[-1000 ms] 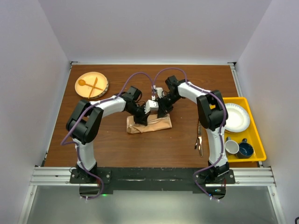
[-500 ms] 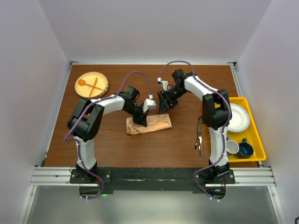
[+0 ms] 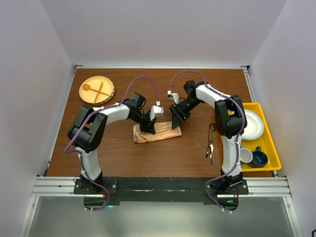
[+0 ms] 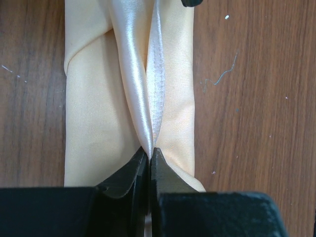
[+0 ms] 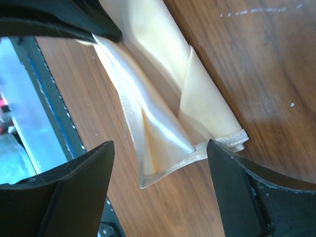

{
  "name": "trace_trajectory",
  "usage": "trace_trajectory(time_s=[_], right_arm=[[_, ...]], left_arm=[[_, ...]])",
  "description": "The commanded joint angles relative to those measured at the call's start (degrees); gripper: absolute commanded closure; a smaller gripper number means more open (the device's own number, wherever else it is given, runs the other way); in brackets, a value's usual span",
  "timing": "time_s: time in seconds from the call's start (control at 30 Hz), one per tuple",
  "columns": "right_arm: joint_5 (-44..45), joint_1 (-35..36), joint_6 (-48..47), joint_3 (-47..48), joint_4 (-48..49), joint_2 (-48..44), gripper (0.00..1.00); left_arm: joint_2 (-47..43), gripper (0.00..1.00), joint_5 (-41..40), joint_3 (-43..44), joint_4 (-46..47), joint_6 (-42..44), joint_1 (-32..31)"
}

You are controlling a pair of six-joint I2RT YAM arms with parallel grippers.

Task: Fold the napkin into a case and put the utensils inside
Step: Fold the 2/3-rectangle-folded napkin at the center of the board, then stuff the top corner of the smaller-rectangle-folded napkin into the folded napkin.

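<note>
The napkin (image 3: 165, 132) lies mid-table, folded into a narrow peach-orange strip, the case. My left gripper (image 3: 148, 127) is shut on a raised shiny ridge of the napkin (image 4: 94, 123) along its middle, and the left gripper (image 4: 149, 153) holds the fold between its tips. My right gripper (image 3: 176, 121) hangs open just above the strip's right end. Its open end and layered corner (image 5: 163, 113) show between the spread fingers (image 5: 79, 182) of the right gripper (image 5: 160, 144), which touch nothing. The silver utensils (image 3: 211, 144) lie on the table beside the right arm.
A round wooden plate (image 3: 106, 92) with a pale wooden spoon and fork sits at the back left. A yellow tray (image 3: 270, 145) at the right edge holds a white plate (image 3: 249, 123), a white cup (image 3: 245, 155) and a dark blue mug (image 3: 258, 158).
My right gripper opened, pulled back from beside the left gripper, then came down over the napkin's right end. The left gripper kept its pinch on the fold.
</note>
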Motion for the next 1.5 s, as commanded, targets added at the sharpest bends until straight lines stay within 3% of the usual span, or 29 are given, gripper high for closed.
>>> trace_trajectory(time_s=[0.0, 0.37, 0.53, 0.6, 0.77, 0.8, 0.93, 1.27, 1.47], right_arm=[[0.2, 0.0, -3.6, -0.1, 1.3, -3.6, 0.22], [-3.0, 0.2, -7.4, 2.4, -2.8, -2.6, 0.57], [-3.2, 0.1, -7.6, 2.6, -3.3, -2.3, 0.87], [-3.5, 0.2, -7.6, 2.9, -3.4, -2.3, 1.00], [-4.0, 0.2, -5.7, 2.1, -2.3, -2.1, 1.00], [-4.2, 0.2, -5.4, 2.0, -2.1, -2.1, 1.00], [-4.6, 0.1, -4.2, 1.4, -1.2, -2.2, 1.00], [-5.7, 0.2, -3.0, 1.0, -0.7, -2.2, 1.00], [-6.3, 0.2, -3.3, 0.7, -0.9, -2.1, 1.00]], left_arm=[[-3.7, 0.92, 0.5, -1.6, 2.7, 2.8, -0.6], [-5.7, 0.92, -1.1, -3.8, 5.3, 2.5, -2.0], [-5.8, 0.91, -1.9, -4.0, 5.8, 2.3, -2.0], [-5.9, 0.79, -2.3, -4.0, 5.8, 2.0, -2.0], [-8.3, 0.61, -1.0, -4.6, 8.3, -1.4, -2.0], [-10.2, 0.54, -0.6, -5.0, 11.3, -2.7, -2.0], [-13.4, 0.38, -1.6, -7.1, 20.4, -11.2, -3.3], [-8.4, 0.37, -9.3, -6.1, 35.1, -21.7, -10.0], [-4.4, 0.41, -12.1, -4.5, 35.7, -24.8, -10.7]])
